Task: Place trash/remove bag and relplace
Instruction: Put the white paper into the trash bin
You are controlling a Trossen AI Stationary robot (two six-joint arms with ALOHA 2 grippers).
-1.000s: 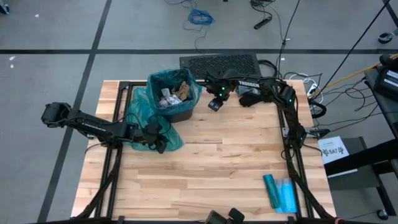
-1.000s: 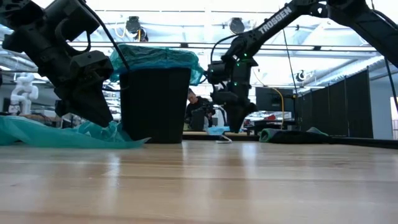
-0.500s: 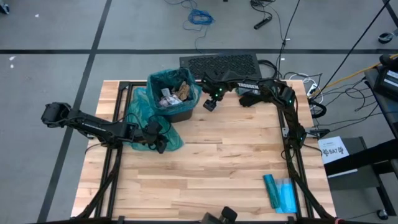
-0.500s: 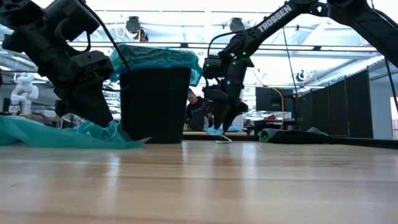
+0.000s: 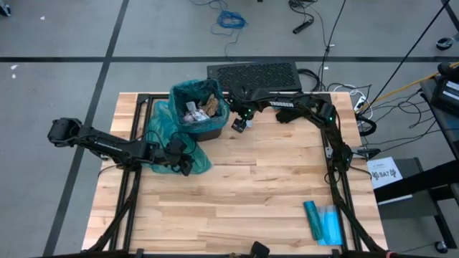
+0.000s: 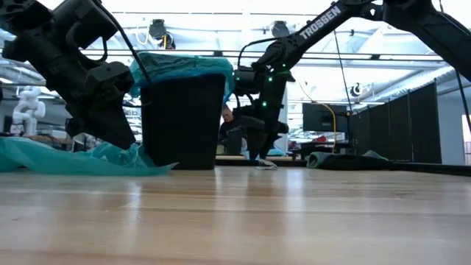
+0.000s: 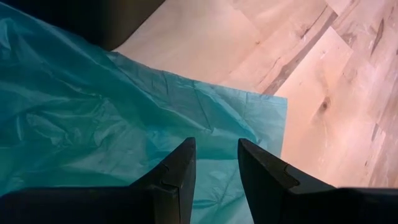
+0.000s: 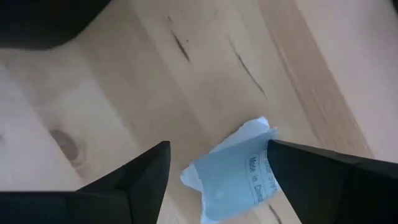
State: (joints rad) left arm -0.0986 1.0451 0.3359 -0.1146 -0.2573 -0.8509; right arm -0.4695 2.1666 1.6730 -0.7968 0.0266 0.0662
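Note:
A black bin lined with a teal bag stands at the table's far left and holds several paper wads. Another teal bag lies spread flat on the table against the bin's near-left side. My left gripper is low over this bag, fingers a narrow gap apart. My right gripper is open beside the bin's right side. It points down over a pale-blue printed paper scrap that lies on the wood between its fingers, its right end partly hidden by the right-hand one. My left gripper points down at the flat teal bag near its edge, with teal plastic showing in the gap between the fingers. The fingers hide their own tips, so I cannot tell whether they touch the bag.
A flat blue-teal packet lies near the table's near right corner. A black cloth sits at the far edge under the right arm. A black mat lies beyond the far edge. Bare wood fills the middle.
My right gripper has moved toward the table's left, closer to the bin's right side, and has tipped as it went. The left arm, the bin and both teal bags have stayed where they were.

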